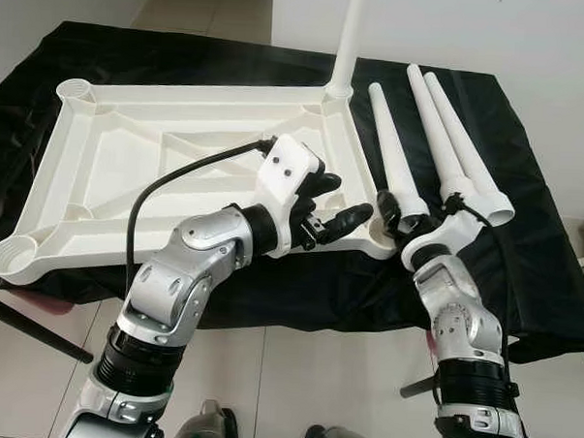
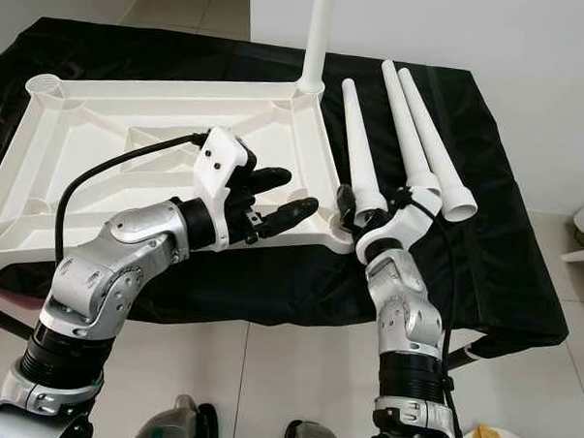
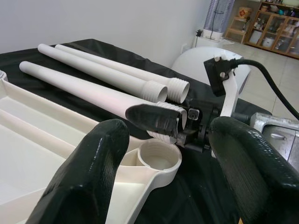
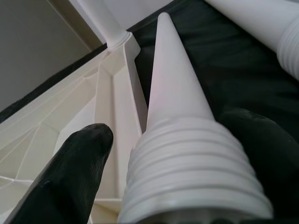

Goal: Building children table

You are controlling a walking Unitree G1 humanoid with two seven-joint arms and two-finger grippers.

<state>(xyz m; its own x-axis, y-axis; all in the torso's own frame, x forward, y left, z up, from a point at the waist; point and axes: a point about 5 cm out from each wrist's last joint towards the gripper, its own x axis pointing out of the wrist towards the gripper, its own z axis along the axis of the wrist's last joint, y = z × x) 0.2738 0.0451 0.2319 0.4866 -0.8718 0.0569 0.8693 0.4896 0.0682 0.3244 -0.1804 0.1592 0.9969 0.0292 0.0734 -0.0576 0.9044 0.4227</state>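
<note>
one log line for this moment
right gripper: fingers around threaded end of table leg | left gripper: open over tabletop corner socket | one leg already upright

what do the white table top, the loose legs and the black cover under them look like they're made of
Table top: likely moulded plastic, matt white; ribs and round corner sockets cast in one piece.
Loose legs: seemingly the same white plastic, smooth and tapered, with moulded threads at the wide end; the right hand closes on the nearest leg.
Black cover: thin fabric or sheeting with a slight sheen; it wrinkles and drapes over the edge.
</note>
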